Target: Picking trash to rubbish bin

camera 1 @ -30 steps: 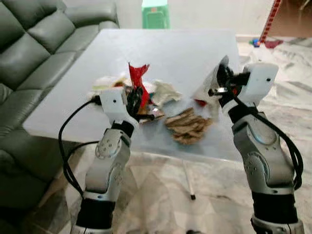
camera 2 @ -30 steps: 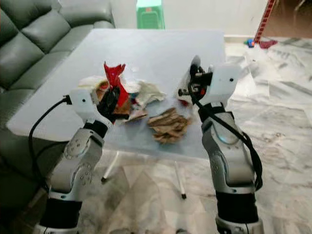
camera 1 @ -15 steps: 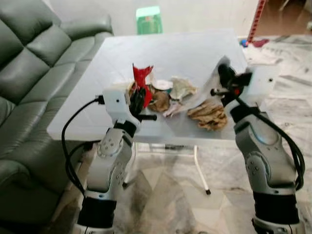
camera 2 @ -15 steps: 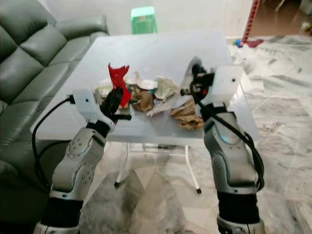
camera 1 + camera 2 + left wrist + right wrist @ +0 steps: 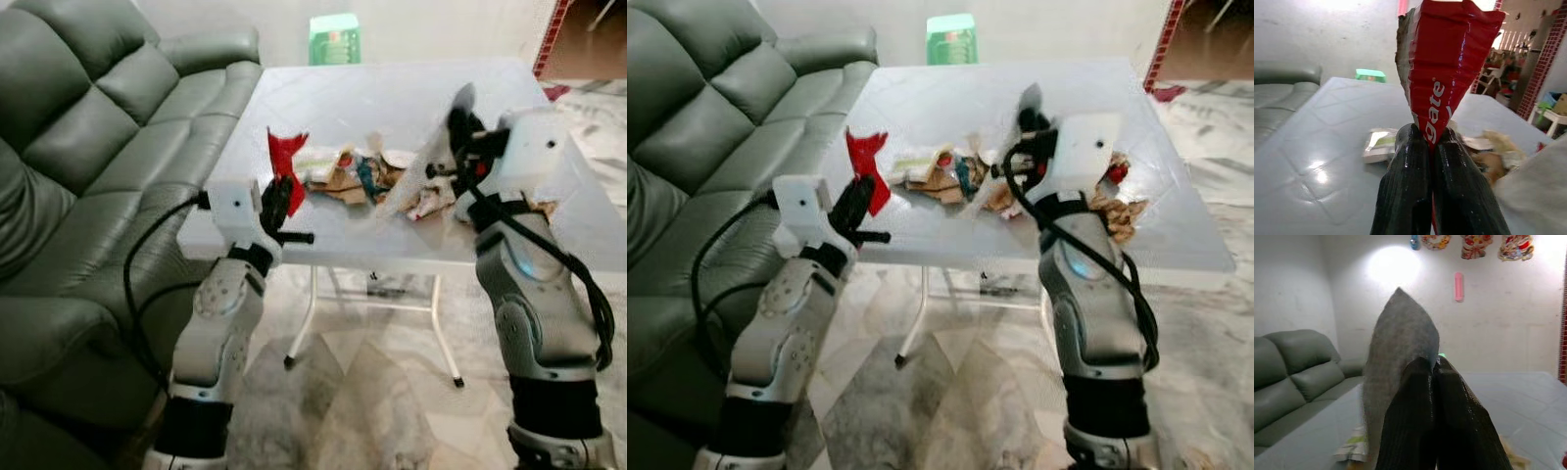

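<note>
Red foil and grey plastic are the two pieces of trash lifted off the table: one in each of the two grippers. The left gripper [image 5: 1427,134] has its fingers pressed together on the middle of a red toothpaste wrapper [image 5: 1442,68], which stands upright at the fingertips, near the table's front left corner. The right gripper [image 5: 1434,364] pinches one grey wrapper [image 5: 1396,362], which rises above its closed fingers and hangs down beside them over the table.

Between and beyond the two grippers lies one loose heap of trash [image 5: 358,176] on the white plastic folding table [image 5: 392,93]: crumpled paper, brown scraps and a flat packet. More brown scraps [image 5: 1117,211] sit past the right gripper. Under the table is a pale marbled tile floor [image 5: 372,392]. One dark green leather sofa [image 5: 88,147] stands to the outside of the left gripper, close against the table. One green stool [image 5: 334,39] stands beyond the table's far edge by a white wall.
</note>
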You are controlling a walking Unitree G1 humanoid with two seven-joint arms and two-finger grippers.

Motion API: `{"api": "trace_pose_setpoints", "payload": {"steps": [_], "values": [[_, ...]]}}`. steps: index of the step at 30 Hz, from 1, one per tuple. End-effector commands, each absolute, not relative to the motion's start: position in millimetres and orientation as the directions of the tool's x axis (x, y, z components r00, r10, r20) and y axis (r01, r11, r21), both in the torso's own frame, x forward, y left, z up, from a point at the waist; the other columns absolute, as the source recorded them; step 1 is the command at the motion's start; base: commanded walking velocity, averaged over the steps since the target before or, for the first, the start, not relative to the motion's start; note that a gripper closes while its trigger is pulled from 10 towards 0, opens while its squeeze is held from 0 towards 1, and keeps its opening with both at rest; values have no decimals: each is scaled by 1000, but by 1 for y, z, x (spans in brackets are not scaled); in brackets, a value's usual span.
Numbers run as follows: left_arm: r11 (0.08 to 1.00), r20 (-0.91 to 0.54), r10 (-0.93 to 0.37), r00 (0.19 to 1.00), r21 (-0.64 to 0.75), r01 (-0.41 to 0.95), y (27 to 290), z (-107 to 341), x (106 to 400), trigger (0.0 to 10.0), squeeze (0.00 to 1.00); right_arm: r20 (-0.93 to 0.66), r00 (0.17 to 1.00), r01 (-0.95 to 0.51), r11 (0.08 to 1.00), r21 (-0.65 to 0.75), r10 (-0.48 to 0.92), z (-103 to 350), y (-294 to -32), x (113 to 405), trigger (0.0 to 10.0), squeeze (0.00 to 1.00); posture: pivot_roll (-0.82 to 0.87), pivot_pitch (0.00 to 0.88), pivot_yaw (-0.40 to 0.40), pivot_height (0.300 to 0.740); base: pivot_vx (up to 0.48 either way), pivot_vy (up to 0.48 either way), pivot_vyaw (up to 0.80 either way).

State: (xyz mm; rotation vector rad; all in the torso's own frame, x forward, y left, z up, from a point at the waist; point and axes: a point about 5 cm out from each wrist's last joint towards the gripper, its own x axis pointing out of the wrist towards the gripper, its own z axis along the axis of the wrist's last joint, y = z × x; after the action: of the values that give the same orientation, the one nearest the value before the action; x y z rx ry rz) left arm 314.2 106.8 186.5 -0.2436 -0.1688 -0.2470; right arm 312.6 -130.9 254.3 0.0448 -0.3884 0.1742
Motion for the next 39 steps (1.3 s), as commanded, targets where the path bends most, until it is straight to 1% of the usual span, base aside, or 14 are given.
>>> {"api": "trace_pose_setpoints", "payload": {"steps": [1, 10, 14, 34, 36, 39], "values": [[934, 209, -231, 950, -225, 276, 102, 191, 315, 10000, 0, 392, 909, -154, 988, 3, 141, 259, -136, 312, 10000, 0, -68, 68, 74, 740, 0, 0, -788], [922, 198, -241, 950, -258, 288, 100, 190, 316, 10000, 0, 389, 911, -153, 988, 3, 140, 259, -136, 313, 10000, 0, -68, 67, 73, 740, 0, 0, -788], [918, 186, -224, 957, -291, 271, 102, 188, 316, 10000, 0, 391, 910, -152, 988, 0, 140, 260, -136, 313, 10000, 0, -69, 70, 73, 740, 0, 0, -788], [910, 178, -245, 953, -296, 289, 103, 186, 315, 10000, 0, 396, 906, -157, 988, -11, 148, 261, -135, 314, 10000, 0, -68, 68, 72, 740, 0, 0, -786], [910, 176, -243, 954, -299, 287, 103, 185, 315, 10000, 0, 395, 907, -156, 988, -10, 147, 261, -135, 314, 10000, 0, -68, 69, 72, 740, 0, -321, -788], [894, 181, -235, 955, -344, 285, 104, 185, 315, 10000, 0, 391, 909, -156, 988, -6, 146, 260, -135, 314, 10000, 0, -68, 69, 71, 740, 0, -125, -788]]}}
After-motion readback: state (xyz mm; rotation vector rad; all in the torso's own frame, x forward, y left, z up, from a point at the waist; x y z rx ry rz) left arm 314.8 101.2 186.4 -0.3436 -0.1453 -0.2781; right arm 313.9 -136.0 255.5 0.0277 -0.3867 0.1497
